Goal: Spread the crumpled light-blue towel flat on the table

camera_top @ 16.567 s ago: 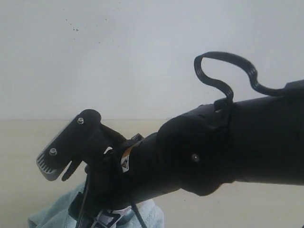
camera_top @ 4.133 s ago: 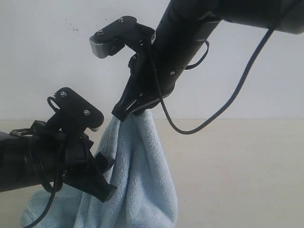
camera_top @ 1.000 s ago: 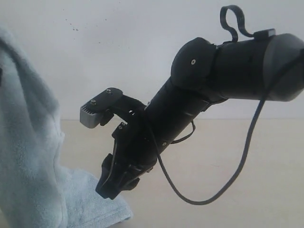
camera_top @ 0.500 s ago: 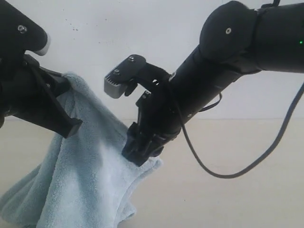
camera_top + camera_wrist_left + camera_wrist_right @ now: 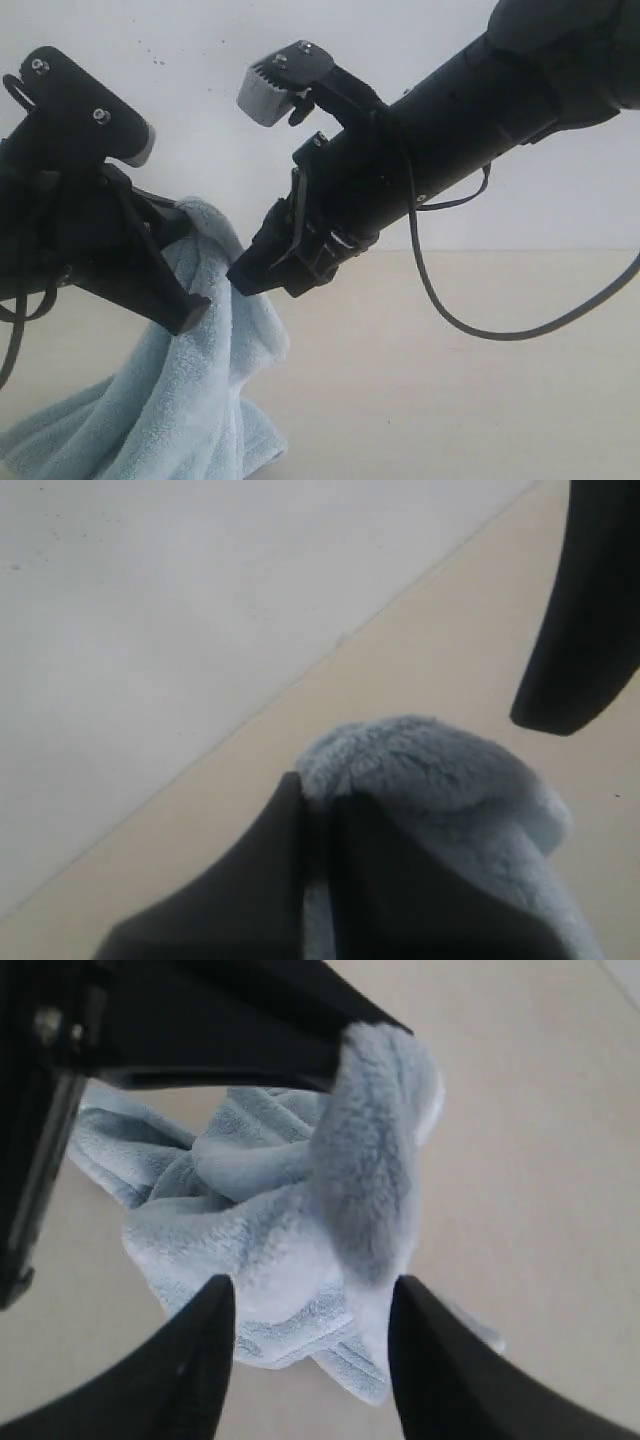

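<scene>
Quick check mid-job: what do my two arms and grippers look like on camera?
Left arm and right arm are matte black. Left gripper and right gripper have black tapering fingers. Each wrist carries a black bracket with silver screws and a grey block. A thin black cable loops under the right arm. No markings visible.

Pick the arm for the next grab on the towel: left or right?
Right, probably. The left gripper is shut on the towel, holding a fold up off the table. The right gripper is open beside the hanging cloth, free to take a second hold.
</scene>
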You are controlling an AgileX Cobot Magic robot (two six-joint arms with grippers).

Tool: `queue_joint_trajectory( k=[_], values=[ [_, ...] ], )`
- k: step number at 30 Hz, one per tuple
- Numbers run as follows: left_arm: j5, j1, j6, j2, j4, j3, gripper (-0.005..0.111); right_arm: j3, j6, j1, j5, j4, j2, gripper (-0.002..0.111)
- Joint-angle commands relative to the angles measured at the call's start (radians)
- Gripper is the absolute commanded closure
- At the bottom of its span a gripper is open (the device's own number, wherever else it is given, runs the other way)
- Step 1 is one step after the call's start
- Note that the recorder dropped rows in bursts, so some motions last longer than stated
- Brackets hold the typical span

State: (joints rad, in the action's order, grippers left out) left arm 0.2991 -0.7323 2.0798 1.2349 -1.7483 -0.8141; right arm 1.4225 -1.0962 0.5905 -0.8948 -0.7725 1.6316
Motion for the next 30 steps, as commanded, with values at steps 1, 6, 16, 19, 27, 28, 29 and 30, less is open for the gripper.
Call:
queue_joint_trajectory(
  k=[1,6,16,19,27,28,29,30],
  values=[
    [-0.048,0.002,-0.017,0.026,0.004,0.003,0.103,-0.004,-0.044,0.0,-0.01,-0.039,-0.009,0.062],
    [-0.074,0.002,-0.017,0.03,0.004,0.003,0.103,-0.004,-0.084,0.0,0.015,-0.051,-0.009,0.062],
    [-0.184,0.002,-0.062,0.028,0.004,0.003,0.103,-0.004,-0.114,0.0,0.06,-0.056,-0.004,0.062],
    [-0.199,0.002,-0.067,0.028,0.004,0.003,0.103,-0.004,-0.113,0.0,0.077,-0.056,-0.004,0.063],
    [-0.22,0.002,-0.067,0.012,0.004,0.003,0.103,-0.004,-0.107,0.0,0.09,-0.056,-0.004,0.097],
    [-0.22,0.002,-0.067,0.003,0.004,0.003,0.103,-0.004,-0.107,0.0,0.09,-0.056,-0.004,0.098],
    [-0.22,0.002,-0.063,-0.005,0.004,0.003,0.103,-0.004,-0.107,0.0,0.092,-0.056,-0.004,0.097],
    [-0.218,0.002,-0.063,-0.014,0.004,0.003,0.103,-0.004,-0.104,0.0,0.099,-0.056,-0.004,0.097]
  ],
)
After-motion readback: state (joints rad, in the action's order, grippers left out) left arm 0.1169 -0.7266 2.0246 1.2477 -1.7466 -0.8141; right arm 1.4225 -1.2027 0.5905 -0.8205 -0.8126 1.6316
